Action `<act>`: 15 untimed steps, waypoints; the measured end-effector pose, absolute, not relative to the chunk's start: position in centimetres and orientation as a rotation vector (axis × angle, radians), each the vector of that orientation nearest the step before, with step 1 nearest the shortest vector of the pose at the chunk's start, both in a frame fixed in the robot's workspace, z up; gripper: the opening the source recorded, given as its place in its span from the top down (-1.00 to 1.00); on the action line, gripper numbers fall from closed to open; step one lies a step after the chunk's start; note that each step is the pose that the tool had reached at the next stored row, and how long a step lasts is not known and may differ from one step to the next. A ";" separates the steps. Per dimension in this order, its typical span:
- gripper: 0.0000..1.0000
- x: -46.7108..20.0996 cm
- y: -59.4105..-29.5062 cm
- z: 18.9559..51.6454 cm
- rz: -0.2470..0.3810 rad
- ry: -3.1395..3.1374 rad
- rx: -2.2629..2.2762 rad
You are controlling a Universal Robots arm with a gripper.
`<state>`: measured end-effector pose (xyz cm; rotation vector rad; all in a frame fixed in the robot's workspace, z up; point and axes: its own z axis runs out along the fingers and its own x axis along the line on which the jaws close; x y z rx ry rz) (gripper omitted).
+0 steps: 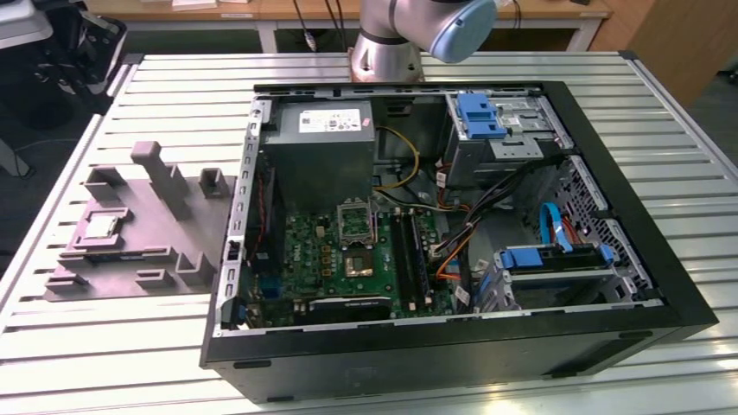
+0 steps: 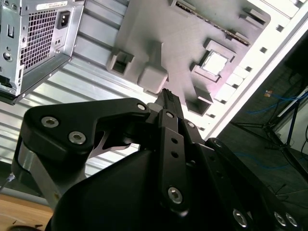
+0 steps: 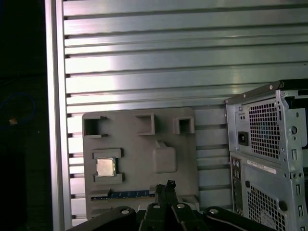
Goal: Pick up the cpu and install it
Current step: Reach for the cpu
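The cpu (image 3: 105,167) is lying flat, silvery top facing up, in a pocket of the grey tray (image 3: 139,144) on the desk (image 3: 168,72) (it is square, so no long axis). The gripper (image 3: 167,186) is hanging well above the tray, pointing down, its fingers pressed together on nothing.

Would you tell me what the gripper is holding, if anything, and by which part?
Nothing; the gripper is shut empty, and the cpu lies in the grey tray.
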<state>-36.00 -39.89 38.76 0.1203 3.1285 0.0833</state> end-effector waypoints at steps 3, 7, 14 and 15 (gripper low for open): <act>0.79 -36.1 -39.9 38.8 0.083 3.129 0.120; 0.79 -36.2 -39.9 38.8 0.083 3.129 0.120; 0.79 -36.4 -39.9 38.8 0.083 3.129 0.120; 0.79 -36.5 -39.9 38.8 0.083 3.129 0.120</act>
